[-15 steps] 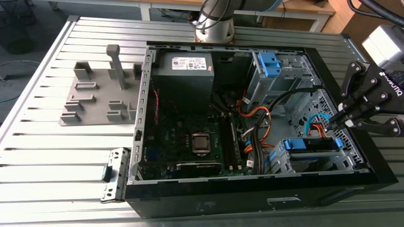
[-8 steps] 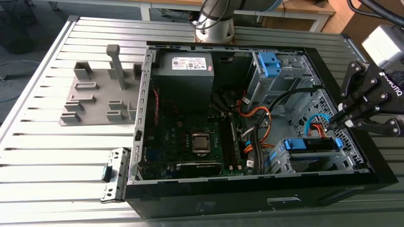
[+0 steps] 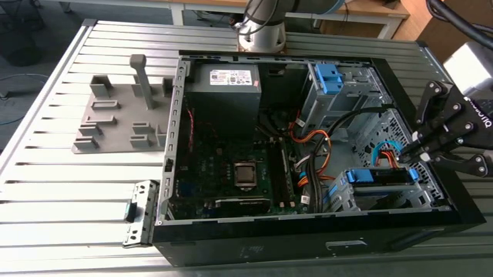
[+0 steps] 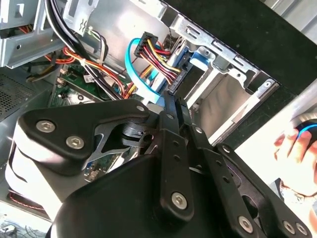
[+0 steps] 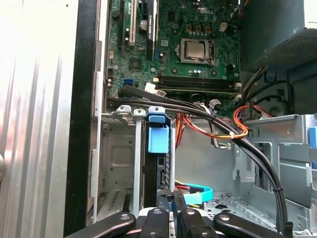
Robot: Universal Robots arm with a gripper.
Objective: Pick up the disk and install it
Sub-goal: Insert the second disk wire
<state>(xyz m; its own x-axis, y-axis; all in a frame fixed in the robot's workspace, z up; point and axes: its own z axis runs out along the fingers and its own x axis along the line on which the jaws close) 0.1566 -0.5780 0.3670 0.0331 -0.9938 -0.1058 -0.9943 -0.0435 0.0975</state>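
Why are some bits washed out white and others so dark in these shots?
First wrist view: the ribbed silver metal table glares near-white beside the black computer case. Second wrist view: the black gripper sits dark in front, while the background beyond the case burns out to white. Exterior view: light is uneven, with shadow around the grey power-supply box.
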